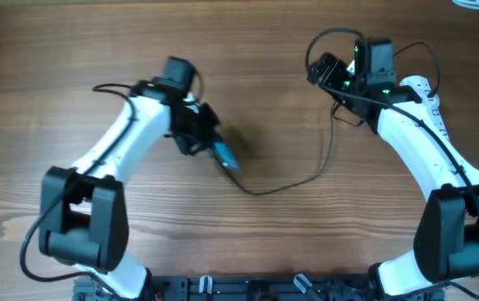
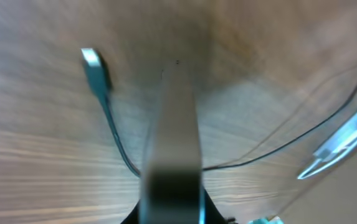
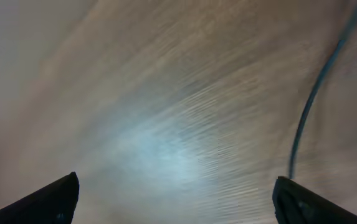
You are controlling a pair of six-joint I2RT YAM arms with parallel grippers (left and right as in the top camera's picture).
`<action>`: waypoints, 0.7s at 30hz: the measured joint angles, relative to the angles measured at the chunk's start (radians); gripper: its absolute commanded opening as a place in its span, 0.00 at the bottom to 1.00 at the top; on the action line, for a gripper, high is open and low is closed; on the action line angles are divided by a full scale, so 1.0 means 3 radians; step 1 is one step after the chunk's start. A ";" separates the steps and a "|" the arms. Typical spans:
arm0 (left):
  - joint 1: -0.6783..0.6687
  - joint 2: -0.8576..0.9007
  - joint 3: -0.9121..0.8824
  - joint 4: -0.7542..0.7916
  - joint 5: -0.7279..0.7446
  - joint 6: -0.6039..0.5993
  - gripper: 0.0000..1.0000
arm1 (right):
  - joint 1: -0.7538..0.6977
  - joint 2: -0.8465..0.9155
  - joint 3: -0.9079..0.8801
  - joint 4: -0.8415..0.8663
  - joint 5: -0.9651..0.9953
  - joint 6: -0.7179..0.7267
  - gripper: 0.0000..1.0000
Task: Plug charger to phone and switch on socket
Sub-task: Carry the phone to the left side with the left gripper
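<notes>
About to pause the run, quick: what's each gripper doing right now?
Left gripper: closed on the phone.
Right gripper: open, holding nothing.

overhead view sharp except for the blurred left arm, evenly lit; wrist views badly blurred, the charger [image 2: 97,74] smeared, pale glare on the desk [image 3: 159,155].
</notes>
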 measured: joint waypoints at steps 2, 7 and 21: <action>0.0225 0.0000 0.0000 -0.0076 0.0075 0.0156 0.04 | 0.0000 0.0000 0.0000 -0.0003 0.0001 0.0628 1.00; 0.0827 0.0000 0.0000 -0.0290 0.0251 0.0632 0.04 | 0.0000 0.0000 -0.0001 0.0004 0.0067 0.2126 1.00; 0.1202 0.0000 0.0000 -0.0346 0.0774 0.1532 0.04 | 0.0015 0.0000 0.0000 -0.0484 0.0036 0.2689 1.00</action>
